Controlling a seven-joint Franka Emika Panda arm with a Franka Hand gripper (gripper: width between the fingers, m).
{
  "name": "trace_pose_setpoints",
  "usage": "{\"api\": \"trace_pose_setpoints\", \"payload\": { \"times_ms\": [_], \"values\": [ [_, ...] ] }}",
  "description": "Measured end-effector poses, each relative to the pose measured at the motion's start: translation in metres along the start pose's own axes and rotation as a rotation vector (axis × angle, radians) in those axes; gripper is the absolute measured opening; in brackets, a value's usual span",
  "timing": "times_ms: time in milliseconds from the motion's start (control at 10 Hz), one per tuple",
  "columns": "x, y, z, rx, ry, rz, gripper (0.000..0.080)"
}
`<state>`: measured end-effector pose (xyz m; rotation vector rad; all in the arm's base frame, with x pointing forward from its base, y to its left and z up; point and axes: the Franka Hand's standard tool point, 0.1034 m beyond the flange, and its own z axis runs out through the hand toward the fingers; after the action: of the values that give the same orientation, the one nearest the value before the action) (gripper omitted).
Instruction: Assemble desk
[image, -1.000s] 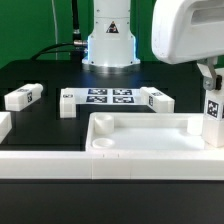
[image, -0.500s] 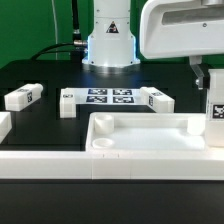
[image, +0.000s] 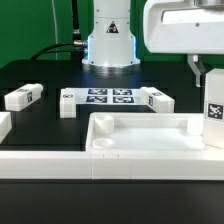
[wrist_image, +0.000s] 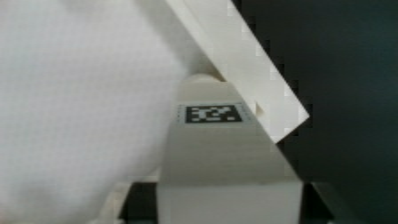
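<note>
We pinch one leg upright at the desk top's end.
In the exterior view our gripper (image: 207, 72) is clamped on the upright leg (image: 214, 112), at 3 o'clock of the desk top (image: 150, 140). A loose leg (image: 22, 97) lies toward 10 o'clock and the marker board (image: 110, 97) toward 12 o'clock.

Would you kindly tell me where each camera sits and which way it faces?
Exterior view: off the arm, across the black table, facing the robot's base; arm and gripper show.
Wrist view: on the wrist, looking along the gripped white square tagged leg; barely any robot shows.
Shared: that leg and the white tray-like plastic desk top.
</note>
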<state>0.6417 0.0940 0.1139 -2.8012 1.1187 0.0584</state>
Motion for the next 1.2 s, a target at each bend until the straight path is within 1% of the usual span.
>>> {"api": "trace_pose_setpoints", "payload": {
  "times_ms": [100,400,500,600,700,800,900,1200],
  "values": [
    [0.0,0.0001,0.0001,0.0,0.0,0.076,0.029],
    [-0.0007,-0.0008,0.0005,0.002,-0.001,0.166,0.029],
    [-0.0007,-0.0006,0.0005,0.0,-0.001,0.117,0.0445],
    [-0.0008,-0.0008,0.0001,-0.001,-0.003,0.038,0.0572],
    [-0.0024,-0.0009,-0.0001,-0.006,-0.01,0.017,0.0572],
    [-0.002,-0.0005,-0.0001,-0.006,-0.009,-0.062,0.0633],
    [-0.0021,-0.0005,0.0,-0.006,-0.009,-0.151,0.0645],
    [-0.0045,-0.0006,0.0029,-0.009,-0.014,-0.457,0.0648]
  ]
}}
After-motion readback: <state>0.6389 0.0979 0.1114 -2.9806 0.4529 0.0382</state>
